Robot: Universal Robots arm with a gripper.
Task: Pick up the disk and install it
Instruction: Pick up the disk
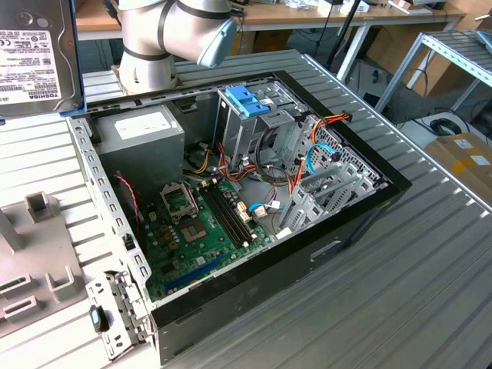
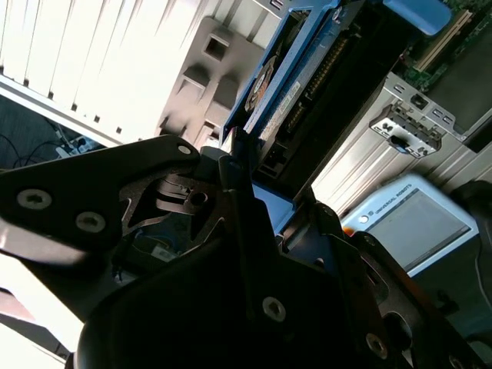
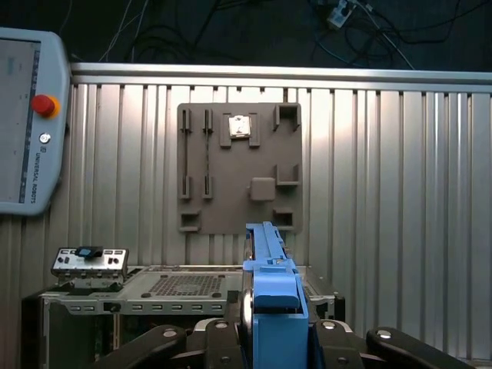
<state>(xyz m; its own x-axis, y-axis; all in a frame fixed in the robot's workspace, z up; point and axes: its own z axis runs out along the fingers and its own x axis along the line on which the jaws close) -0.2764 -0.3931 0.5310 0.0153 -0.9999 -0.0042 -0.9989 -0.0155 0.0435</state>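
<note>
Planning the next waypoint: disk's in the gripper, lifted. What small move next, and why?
Probably carry it across toward the metal cage in the open case. The gripper is shut on the disk, which hangs at the exterior view's upper left, off to the side of the case, not yet over the cage.

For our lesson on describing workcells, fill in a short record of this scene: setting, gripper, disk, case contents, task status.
Setting: open computer case lying on a ribbed metal table
Gripper: gripper shut on the disk
Disk: blue carrier around a grey drive, edge-on in the first wrist view
Case contents: green motherboard, grey power supply, metal drive cage with a blue handle
Task status: disk picked up, held outside the case, not installed
</note>
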